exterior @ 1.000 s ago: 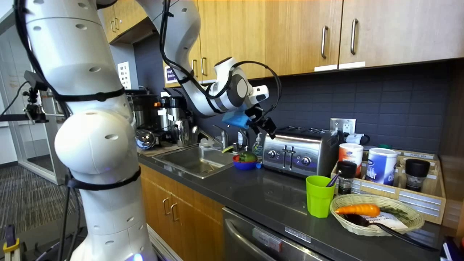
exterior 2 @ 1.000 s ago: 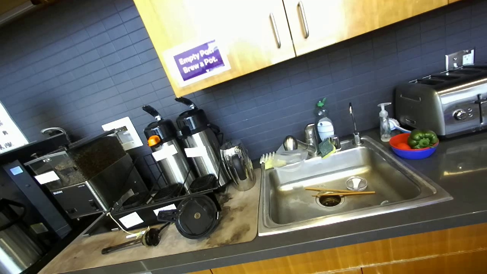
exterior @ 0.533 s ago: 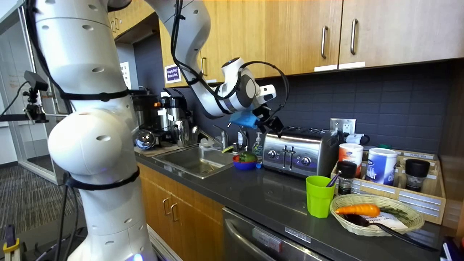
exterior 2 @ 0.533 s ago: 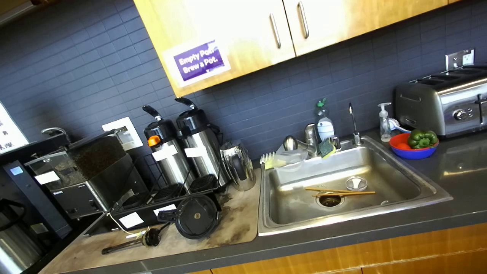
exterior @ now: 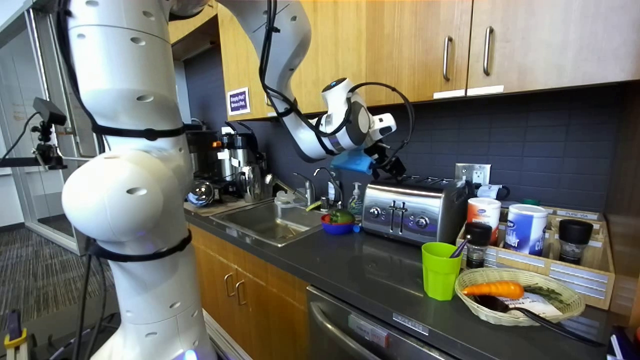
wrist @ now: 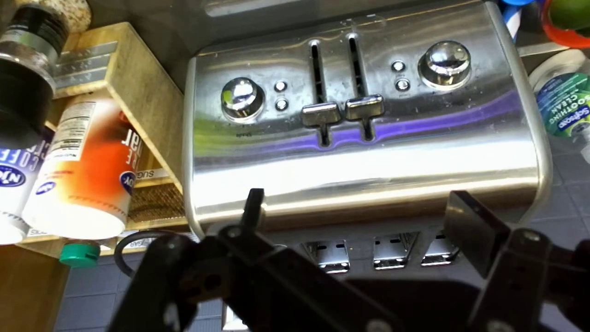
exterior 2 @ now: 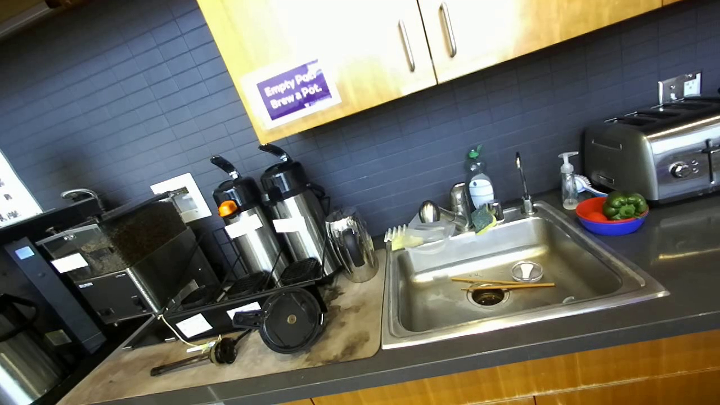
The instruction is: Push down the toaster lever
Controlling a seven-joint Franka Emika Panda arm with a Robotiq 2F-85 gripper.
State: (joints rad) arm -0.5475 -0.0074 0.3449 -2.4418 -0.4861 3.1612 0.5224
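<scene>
In an exterior view, the right edge cut off the wide, boxy, brushed-steel toaster [exterior 2: 655,149]. In the wrist view, the black, two-fingered gripper [wrist: 362,213] hid part of it; the left edge cropped a black-capped cylindrical jar [wrist: 23,92].

On the dark counter [exterior: 357,267] stand a toaster [exterior: 407,212], blue bowl [exterior: 336,229], green cup [exterior: 439,274] and wicker basket [exterior: 484,310].

Along the back edge of the glossy counter [exterior: 350,270], the toaster [wrist: 364,170] shows smooth, reflective metal and polished levers [wrist: 364,107], while nearer the front edge stand a smooth, plastic-looking tumbler [exterior: 440,275] and a rough wicker basket [exterior: 515,275].
</scene>
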